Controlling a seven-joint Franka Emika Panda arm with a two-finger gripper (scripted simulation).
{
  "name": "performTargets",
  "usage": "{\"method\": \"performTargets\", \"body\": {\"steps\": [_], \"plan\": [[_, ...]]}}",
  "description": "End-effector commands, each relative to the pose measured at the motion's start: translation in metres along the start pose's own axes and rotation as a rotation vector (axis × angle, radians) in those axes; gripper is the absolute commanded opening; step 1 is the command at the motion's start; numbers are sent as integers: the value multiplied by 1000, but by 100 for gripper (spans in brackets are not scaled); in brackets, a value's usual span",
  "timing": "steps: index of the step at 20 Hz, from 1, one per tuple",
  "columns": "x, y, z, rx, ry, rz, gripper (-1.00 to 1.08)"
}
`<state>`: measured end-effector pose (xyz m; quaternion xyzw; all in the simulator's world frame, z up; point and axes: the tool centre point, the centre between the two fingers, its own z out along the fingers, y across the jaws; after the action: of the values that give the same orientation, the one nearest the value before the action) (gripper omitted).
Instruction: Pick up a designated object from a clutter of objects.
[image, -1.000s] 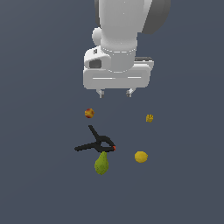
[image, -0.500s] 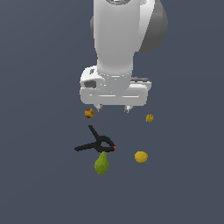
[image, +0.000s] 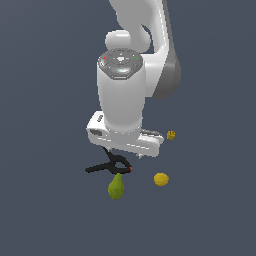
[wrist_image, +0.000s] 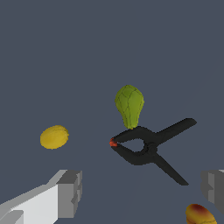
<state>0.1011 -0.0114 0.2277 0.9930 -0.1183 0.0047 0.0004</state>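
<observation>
The olive-green pear (image: 116, 186) lies on the dark floor, its narrow end touching the black spring clamp (image: 107, 166). In the wrist view the pear (wrist_image: 129, 105) sits just beyond the clamp (wrist_image: 148, 146), by its orange tip. My gripper (image: 123, 153) hangs above the clamp, short of the pear. It is open and empty, and its two grey fingers (wrist_image: 70, 192) stand wide apart in the wrist view. The yellow lemon (image: 161, 179) lies on the exterior view's right of the pear.
A tiny yellow piece (image: 171, 134) lies on the exterior view's right of the hand. The lemon (wrist_image: 54, 137) and a small red-yellow ball (wrist_image: 200, 214) show in the wrist view. The ball is hidden behind the hand in the exterior view.
The arm has come down and moved toward the clamp and pear. The hand now covers the red-yellow ball in the exterior view. The objects have not moved.
</observation>
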Motion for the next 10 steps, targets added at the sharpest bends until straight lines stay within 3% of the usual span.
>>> {"method": "performTargets", "body": {"steps": [1, 10], "plan": [[13, 2, 21, 1, -2, 52, 100], [48, 10, 91, 1, -7, 213, 100]]}}
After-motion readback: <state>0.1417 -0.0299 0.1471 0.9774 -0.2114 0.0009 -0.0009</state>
